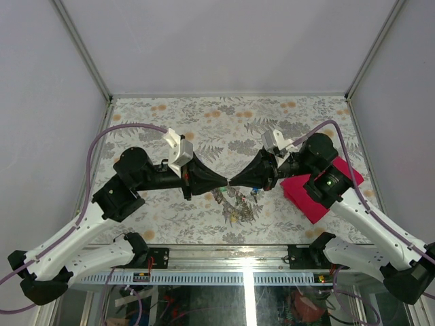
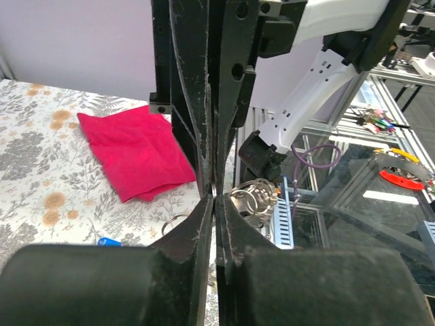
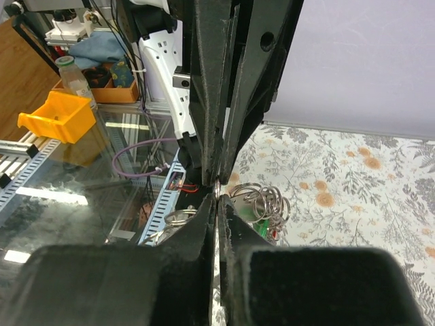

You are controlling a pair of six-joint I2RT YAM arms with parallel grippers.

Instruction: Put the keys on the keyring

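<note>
- The left claw point(image 1: 223, 182) and the right claw point(image 1: 236, 181) meet nose to nose, a little way left of the crumpled red cloth point(image 1: 318, 194). Both are clamped fully closed.
- A glint of metal shows where the tips meet. It may be wire of the large grey metal keyring point(image 1: 235, 202), but from here I cannot tell whether either claw truly has it.
- The keyring bunch, with small coloured keys on it, sits just under the tips, on the same side of the cloth.
- A tiny key with a bright blue plastic head point(image 2: 109, 241) lies on the table on the claws' side of the cloth. A green head point(image 3: 261, 229) shows under the rings.
- To do this step well, I'd say one claw should steady the ring while the other eases the split open. A gentle pull along the wire is best, or the bunch will twist and slip.
- The table has a pale floral-print cover point(image 1: 204, 129) with orange blooms. Plain white walls point(image 1: 224, 41) box it in beyond the cloth, and a glass panel point(image 1: 204, 299) runs along the near side.
</note>
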